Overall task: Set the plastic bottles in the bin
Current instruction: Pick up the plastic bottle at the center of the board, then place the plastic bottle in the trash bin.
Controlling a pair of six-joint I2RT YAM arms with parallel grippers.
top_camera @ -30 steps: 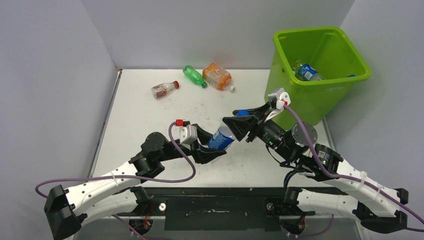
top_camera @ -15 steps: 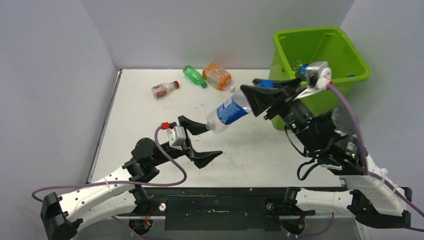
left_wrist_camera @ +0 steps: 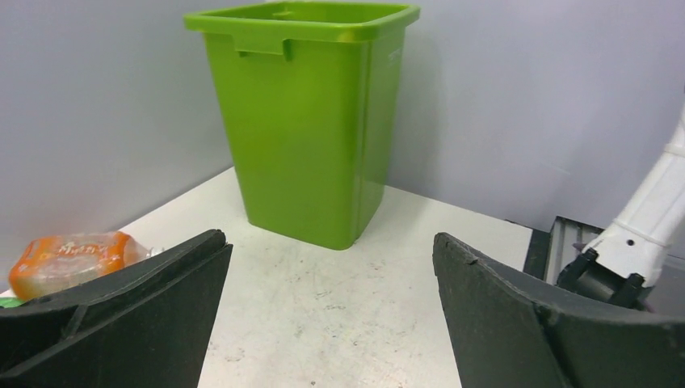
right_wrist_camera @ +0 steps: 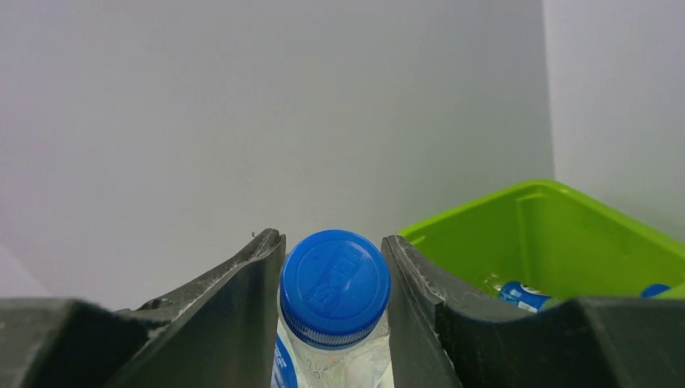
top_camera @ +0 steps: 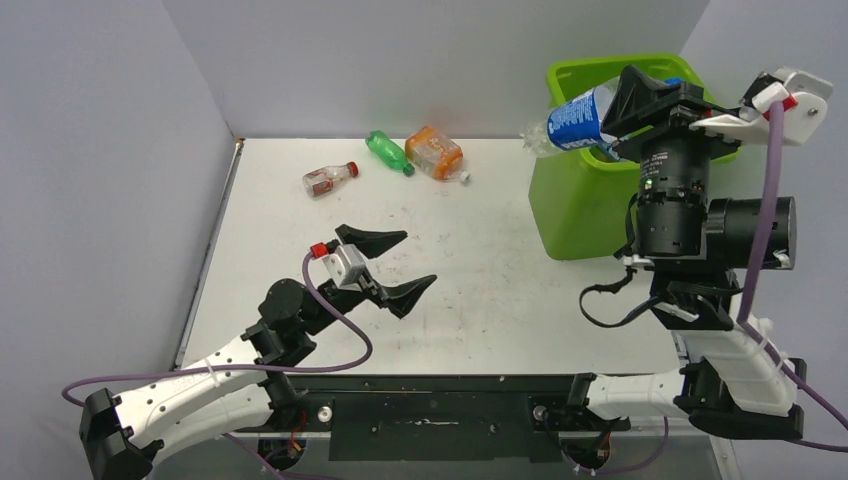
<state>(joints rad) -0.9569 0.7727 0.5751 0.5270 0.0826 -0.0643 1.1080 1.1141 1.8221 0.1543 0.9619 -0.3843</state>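
At one o'clock the right pincer (right_wrist_camera: 333, 271) is clamping a crushed clear blue-labelled plastic bottle (top_camera: 572, 120) by its neck over the rim of the tall lime-green plastic bin (top_camera: 562, 200), seemingly for dropping in, while the left pincer (top_camera: 418, 259) is hovering wide open, empty, above the white bench (top_camera: 480, 290).

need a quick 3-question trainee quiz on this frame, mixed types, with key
1. True or false: the left gripper is open and empty.
2. Where is the blue-labelled bottle held by the right gripper? A) in the air by the rim of the bin; B) on the table; C) lying inside the bin.
3. How many bottles lie on the table?
Key: 1 true; 2 A; 3 three: red-labelled, green, orange.
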